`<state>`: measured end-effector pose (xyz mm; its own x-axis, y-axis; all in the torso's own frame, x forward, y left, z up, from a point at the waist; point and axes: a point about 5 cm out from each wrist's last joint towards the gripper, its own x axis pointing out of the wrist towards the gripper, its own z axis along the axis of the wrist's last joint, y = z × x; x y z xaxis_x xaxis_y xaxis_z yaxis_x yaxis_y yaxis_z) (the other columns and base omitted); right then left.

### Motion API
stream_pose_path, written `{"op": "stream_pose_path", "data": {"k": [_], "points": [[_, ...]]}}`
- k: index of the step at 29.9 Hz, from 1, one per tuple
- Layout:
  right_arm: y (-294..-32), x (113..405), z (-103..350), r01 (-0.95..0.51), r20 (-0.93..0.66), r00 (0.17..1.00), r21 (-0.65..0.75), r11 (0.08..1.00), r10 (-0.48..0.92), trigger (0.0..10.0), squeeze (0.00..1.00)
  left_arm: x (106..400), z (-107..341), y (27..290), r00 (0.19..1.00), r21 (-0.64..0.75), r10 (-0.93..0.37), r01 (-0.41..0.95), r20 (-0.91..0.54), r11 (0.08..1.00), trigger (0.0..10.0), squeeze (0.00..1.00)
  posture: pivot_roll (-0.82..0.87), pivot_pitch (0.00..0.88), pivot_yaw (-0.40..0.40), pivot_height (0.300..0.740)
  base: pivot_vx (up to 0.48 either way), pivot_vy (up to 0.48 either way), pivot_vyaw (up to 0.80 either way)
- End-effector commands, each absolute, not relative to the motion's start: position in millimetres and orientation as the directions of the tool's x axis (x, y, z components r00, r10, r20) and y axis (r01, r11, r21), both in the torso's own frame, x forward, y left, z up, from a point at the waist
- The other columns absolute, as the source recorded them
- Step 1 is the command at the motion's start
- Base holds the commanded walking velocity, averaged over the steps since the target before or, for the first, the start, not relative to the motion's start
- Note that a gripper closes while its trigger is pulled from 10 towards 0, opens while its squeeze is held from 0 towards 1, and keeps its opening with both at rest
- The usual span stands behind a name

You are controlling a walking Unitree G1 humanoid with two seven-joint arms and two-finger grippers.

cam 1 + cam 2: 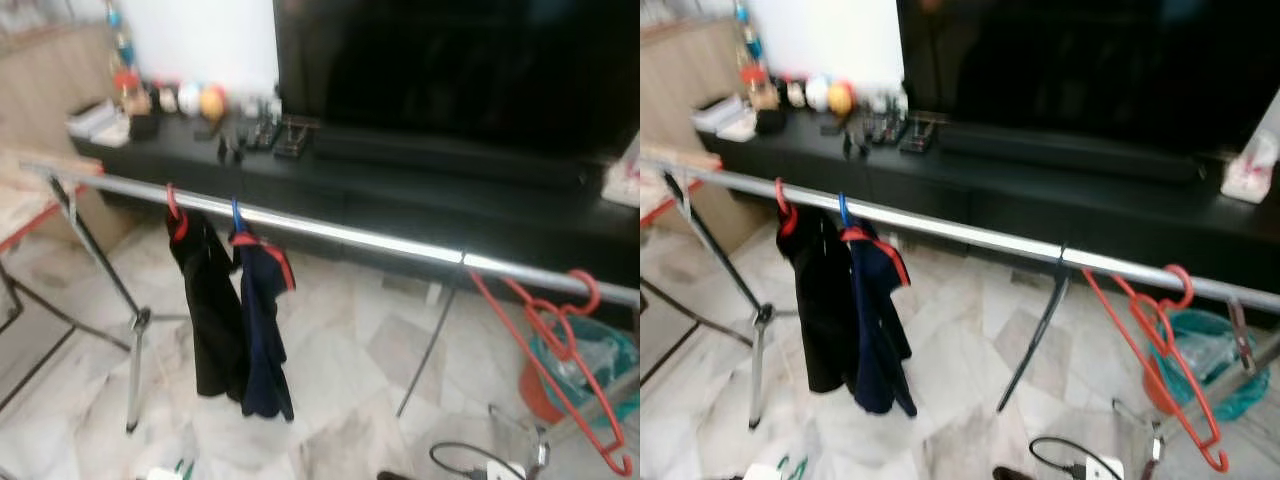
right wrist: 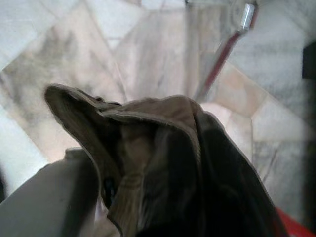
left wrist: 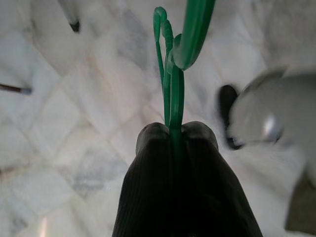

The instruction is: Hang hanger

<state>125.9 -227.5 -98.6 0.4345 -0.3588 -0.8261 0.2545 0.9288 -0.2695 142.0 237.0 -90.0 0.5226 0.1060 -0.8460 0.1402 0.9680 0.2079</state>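
Note:
My left gripper point(image 3: 175, 129) is shut on a green plastic hanger point(image 3: 173, 59), whose hook sticks out past the fingertips over the marble floor. My right gripper point(image 2: 207, 187) holds a brown corduroy garment point(image 2: 133, 133) that drapes over its fingers and hides them. Ahead, a silver clothes rail point(image 1: 330, 232) runs across the view. On its left part a black garment point(image 1: 205, 310) hangs on a red hanger, touching a navy garment point(image 1: 262, 340) on a blue hanger. An empty red hanger hangs at the rail's right end.
The rail's tripod leg point(image 1: 135, 350) stands at the left and a dark hanger hangs from the rail right of the middle. A black TV console point(image 1: 420, 190) with small items runs behind it. A teal basket point(image 1: 600, 365) and cables point(image 1: 470, 460) lie at the lower right.

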Motion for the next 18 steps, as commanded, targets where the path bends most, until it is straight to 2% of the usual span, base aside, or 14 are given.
{"op": "stream_pose_path", "data": {"k": [1,18], "points": [[-220.5,135.9,-96.5,0.252,-0.815,0.469,-0.246,0.936,-0.34,10.0,0.0,132.0,-91.8,244.7,0.497,0.221,0.126,0.138,-0.859,0.965,10.0,0.0,0.06,0.0,0.008,0.74,0.0,0.292,0.0],[-218.9,135.6,-97.1,0.245,-0.82,0.466,-0.242,0.939,-0.333,10.0,0.0,130.0,-92.4,245.6,0.488,0.223,0.128,0.141,-0.863,0.965,10.0,0.0,0.06,0.0,0.01,0.74,0.0,0.293,0.0]]}}
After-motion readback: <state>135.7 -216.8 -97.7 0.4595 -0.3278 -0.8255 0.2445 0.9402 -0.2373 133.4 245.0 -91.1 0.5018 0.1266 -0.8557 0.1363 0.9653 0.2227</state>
